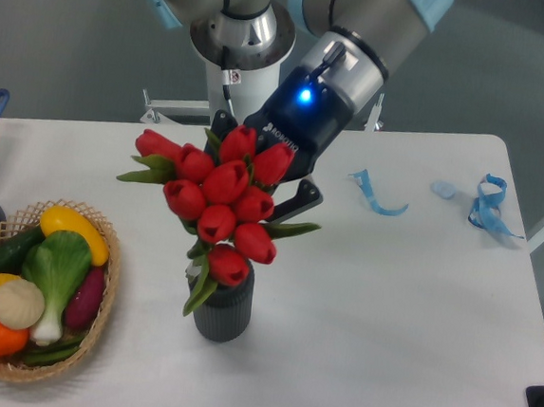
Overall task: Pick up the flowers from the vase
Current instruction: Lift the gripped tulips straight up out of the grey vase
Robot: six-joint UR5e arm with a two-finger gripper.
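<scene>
We see the tool [260,179] clamped on the flowers [217,202], holding them above the vase [223,306], which stands near the table's [387,309] front edge beside a wicker basket [98,317].
</scene>
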